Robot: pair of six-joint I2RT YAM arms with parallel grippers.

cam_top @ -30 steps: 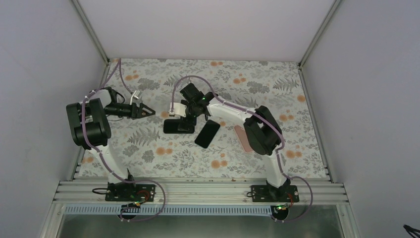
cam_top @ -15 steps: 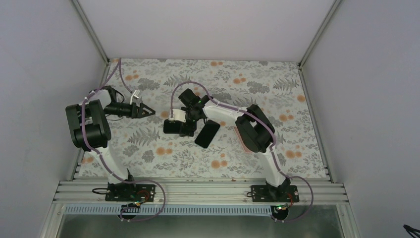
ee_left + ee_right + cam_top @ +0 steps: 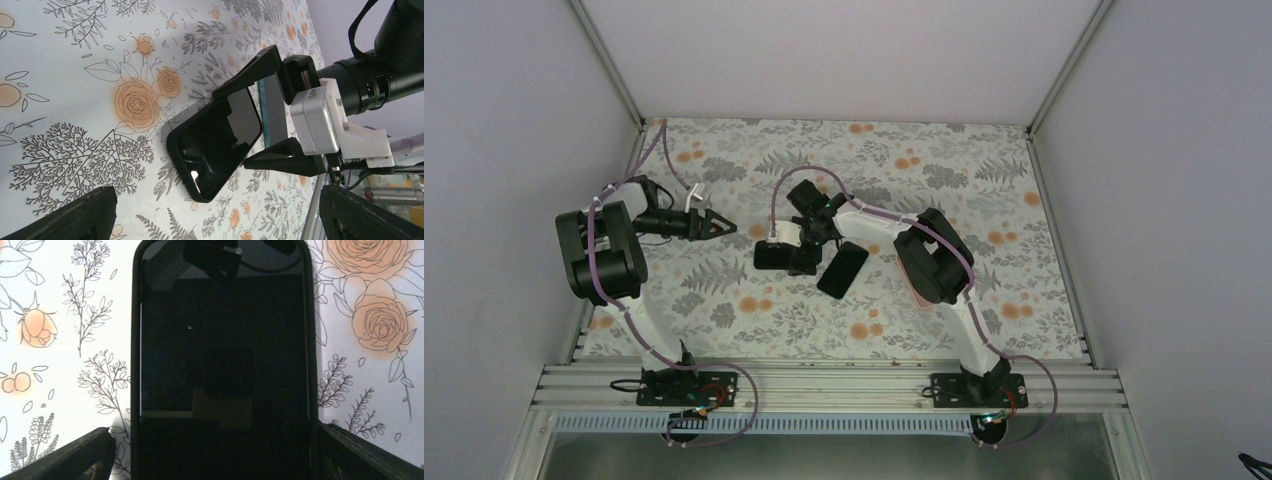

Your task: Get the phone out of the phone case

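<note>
A black phone case lies flat at mid-table, a thick rim round a glossy dark face. I cannot tell whether the phone is inside it. It fills the right wrist view and shows in the left wrist view. My right gripper is open and low, with one finger on each side of the case's near end. Its fingers also show in the left wrist view. My left gripper is open and empty, to the left of the case and pointing at it.
A second flat black slab like a phone lies at an angle just right of the case, beside the right arm. The floral table cover ends at walls on the left, back and right. A metal rail runs along the front.
My right gripper has moved down over the case, covering more of it. The left arm has barely moved.
</note>
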